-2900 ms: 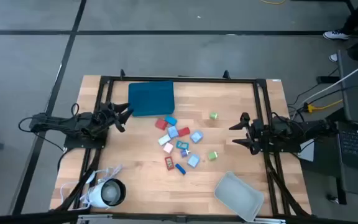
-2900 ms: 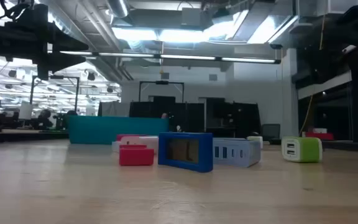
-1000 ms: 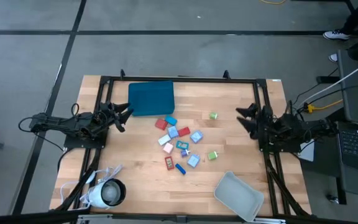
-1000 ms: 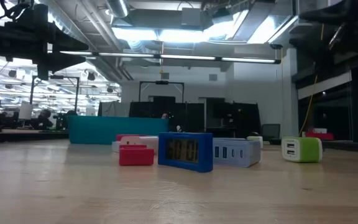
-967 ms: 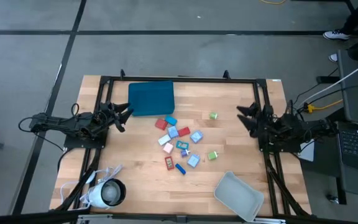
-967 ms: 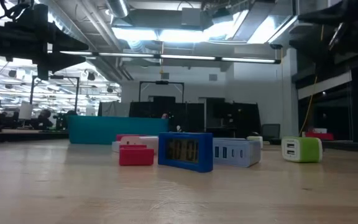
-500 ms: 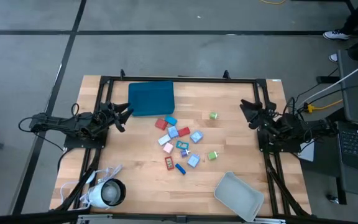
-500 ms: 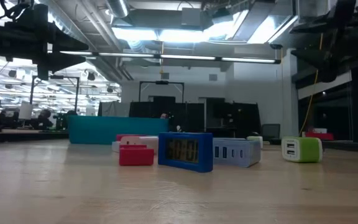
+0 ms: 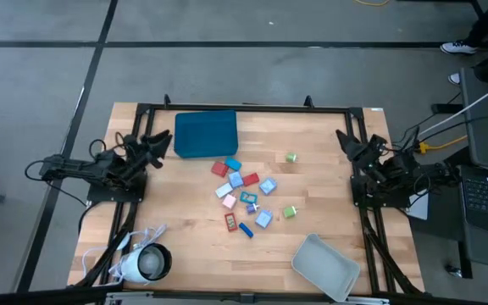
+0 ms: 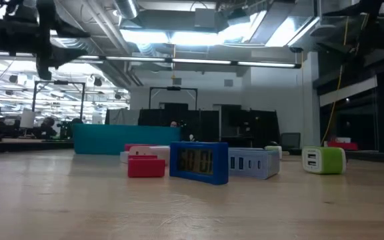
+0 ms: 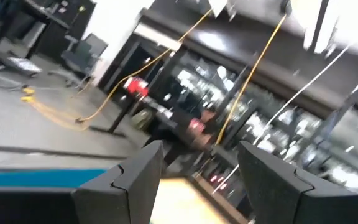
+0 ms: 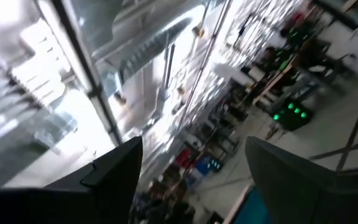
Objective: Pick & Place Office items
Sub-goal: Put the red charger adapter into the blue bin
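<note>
Right hand (image 9: 346, 140) swung toward far edge, fingers apart; left hand (image 9: 155, 141) likewise (both empty).

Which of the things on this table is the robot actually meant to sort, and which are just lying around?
For the job:
- the small colored pieces clustered mid-table
- two green pieces set a little apart
- probably the teal tray and grey tray, as drop-off spots

Just lying about:
- the white round corded device at the table's near left corner

Both claws, left claw and right claw, are open and empty.
</note>
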You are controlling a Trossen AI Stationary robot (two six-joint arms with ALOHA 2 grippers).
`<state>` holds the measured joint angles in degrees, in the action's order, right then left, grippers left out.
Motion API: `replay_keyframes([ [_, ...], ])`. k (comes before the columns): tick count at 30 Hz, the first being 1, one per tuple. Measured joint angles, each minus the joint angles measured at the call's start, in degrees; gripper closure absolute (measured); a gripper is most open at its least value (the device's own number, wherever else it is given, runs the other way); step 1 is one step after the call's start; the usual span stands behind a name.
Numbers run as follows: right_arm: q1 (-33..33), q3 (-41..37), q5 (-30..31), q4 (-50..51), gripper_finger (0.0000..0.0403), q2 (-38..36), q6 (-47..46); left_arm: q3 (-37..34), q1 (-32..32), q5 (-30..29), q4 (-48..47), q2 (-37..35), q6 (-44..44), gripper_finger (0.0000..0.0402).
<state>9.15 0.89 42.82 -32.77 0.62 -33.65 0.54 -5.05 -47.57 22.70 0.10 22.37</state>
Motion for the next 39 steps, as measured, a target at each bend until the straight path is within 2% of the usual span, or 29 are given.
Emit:
replay_keyframes([
  [3, 0.0, 0.0, 3.3, -0.2, 0.0115, 0.0, 0.2, 0.0, 0.3, -3.8, 3.1, 0.1, 2.8, 0.0194],
  [8, 0.0, 0.0, 4.5, -0.2, 0.0115, 0.1, -1.3, 0.0, 0.3, -2.5, 4.5, 0.0, 8.9, 0.0194],
  [11, 0.0, 0.0, 4.5, -0.2, 0.0115, 0.1, -4.5, 0.0, 0.5, -3.9, 4.6, 0.3, 12.5, 0.0194],
  [14, 0.0, 0.0, 5.7, -0.2, 0.0115, 0.1, -7.4, 0.0, 1.0, -8.9, 4.6, 0.4, 11.9, 0.0194],
  [18, 0.0, 0.0, 5.4, -0.5, 0.0115, 0.1, -6.4, 0.0, 1.2, -15.6, 4.4, 0.4, 9.2, 0.0194],
  [23, 0.0, 0.0, 5.4, -0.7, 0.0115, 0.1, -5.6, 0.0, 1.2, -17.9, 4.5, 0.4, 9.8, 0.0194],
  [27, 0.0, 0.0, 5.4, -1.1, 0.0115, 0.1, -5.5, 0.0, 0.9, -14.3, 4.1, 0.4, 12.6, 0.0194],
  [31, 0.0, 0.0, 5.0, -1.2, 0.0115, 0.1, -4.9, 0.0, 1.1, -4.1, 4.1, 0.4, 15.6, 0.0194],
  [35, 0.0, 0.0, 4.0, -2.0, 0.0115, 0.1, -7.4, 0.0, 1.1, 2.4, 4.3, 0.8, 20.3, 0.0194],
  [39, 0.0, 0.2, -3.0, -7.8, 0.0115, 0.1, -7.7, 0.9, 1.1, 9.6, 7.8, 1.9, 21.0, 0.0194],
])
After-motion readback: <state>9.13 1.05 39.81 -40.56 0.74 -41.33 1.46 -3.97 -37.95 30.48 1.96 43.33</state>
